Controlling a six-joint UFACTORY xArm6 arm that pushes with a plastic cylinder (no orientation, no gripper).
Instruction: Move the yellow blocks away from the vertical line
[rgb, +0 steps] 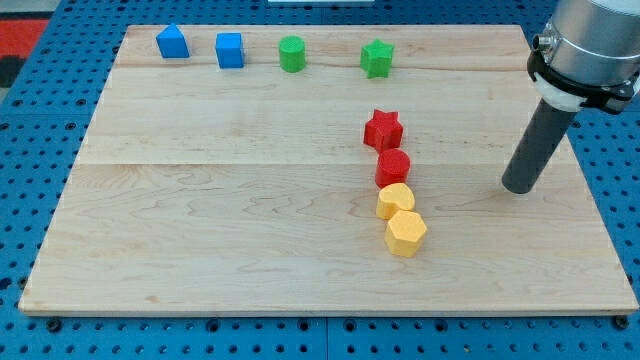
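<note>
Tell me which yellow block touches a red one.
The upper yellow block: its top edge meets the red cylinder. The lower yellow block touches only its yellow neighbour. My tip is off to their right.

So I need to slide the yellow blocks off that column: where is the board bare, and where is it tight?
Bare: the wide stretch at the view's left of the red star, red cylinder and two yellow blocks; also the gap between them and my tip. Tight: within the column itself.

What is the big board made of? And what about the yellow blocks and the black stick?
The board looks like pale wood: you can see grain lines and seams between planks, with a smooth matte top. The two yellow blocks look like painted wood or plastic; their even colour hides which. My tip ends a dark, smooth rod, maybe plastic or rubber-coated metal, standing to the view's right of the yellow blocks.
</note>
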